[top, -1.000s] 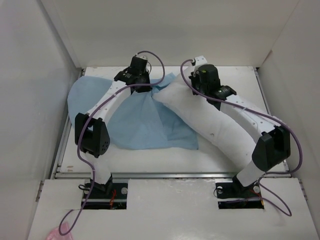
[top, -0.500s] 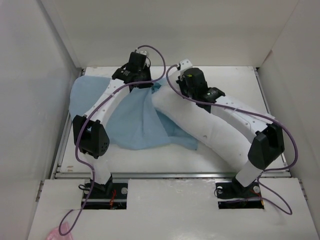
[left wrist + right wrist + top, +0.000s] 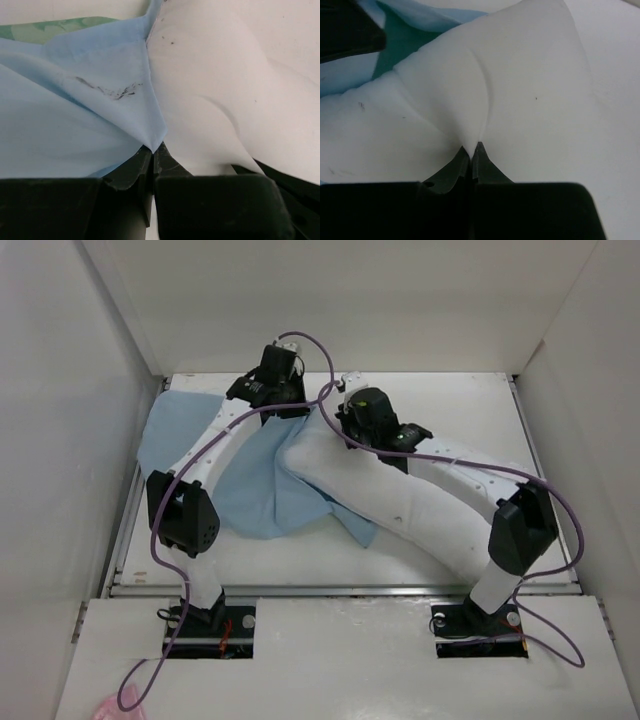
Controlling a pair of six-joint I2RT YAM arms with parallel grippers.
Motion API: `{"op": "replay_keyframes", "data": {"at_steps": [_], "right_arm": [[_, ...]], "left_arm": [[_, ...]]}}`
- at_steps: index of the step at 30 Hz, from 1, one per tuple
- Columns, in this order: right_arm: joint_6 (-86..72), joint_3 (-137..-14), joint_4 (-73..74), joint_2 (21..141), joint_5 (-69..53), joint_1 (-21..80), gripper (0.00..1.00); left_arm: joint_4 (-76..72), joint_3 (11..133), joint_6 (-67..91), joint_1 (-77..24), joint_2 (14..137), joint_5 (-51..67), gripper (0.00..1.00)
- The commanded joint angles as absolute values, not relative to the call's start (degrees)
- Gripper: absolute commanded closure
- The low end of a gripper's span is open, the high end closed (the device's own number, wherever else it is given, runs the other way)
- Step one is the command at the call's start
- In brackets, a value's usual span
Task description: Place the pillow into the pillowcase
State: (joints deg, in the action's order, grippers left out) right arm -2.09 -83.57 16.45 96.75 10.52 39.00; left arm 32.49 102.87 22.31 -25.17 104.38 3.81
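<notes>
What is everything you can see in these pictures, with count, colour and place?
pillow: one, white, diagonal across the table's right half
pillowcase: one, light blue, table's left half, partly under the pillow
pink scrap: one, pink, near-left corner, off the table
table: one, white, inside white walls
cables: two, purple, along the arms
left gripper: one, black, shut on a pillowcase edge
right gripper: one, black, shut on the pillow's far end
</notes>
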Motion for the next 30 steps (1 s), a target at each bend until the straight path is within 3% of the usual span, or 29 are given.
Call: {"op": "replay_keyframes", "data": {"at_steps": [1,9,15,23,30], "right_arm": [[-9.31,-80.08,10.41,100.11,22.48,39.11,1.0],[-18.53,-87.26,9.23,102.04,26.54,37.71,1.0],[-19.51,-100.63,11.68,105.02,37.35,37.71,1.0],[-24.15,-98.09,18.01,107.04,39.98,36.48,1.0],[-28.22,-97.39,24.36,107.06,39.64,30.15,1.0]], "left_arm": [[31.9,102.22,23.55,-25.66,99.23,2.38,1.0],[36.82,98.34,25.93,-31.02,94.39,0.18,1.0],[41.22,101.16,25.93,-34.1,95.54,-0.36,1.0],[42.53,114.69,24.17,-35.34,96.06,-5.27,1.0],[42.99,109.35,24.17,-32.96,91.32,-7.21,1.0]]}}
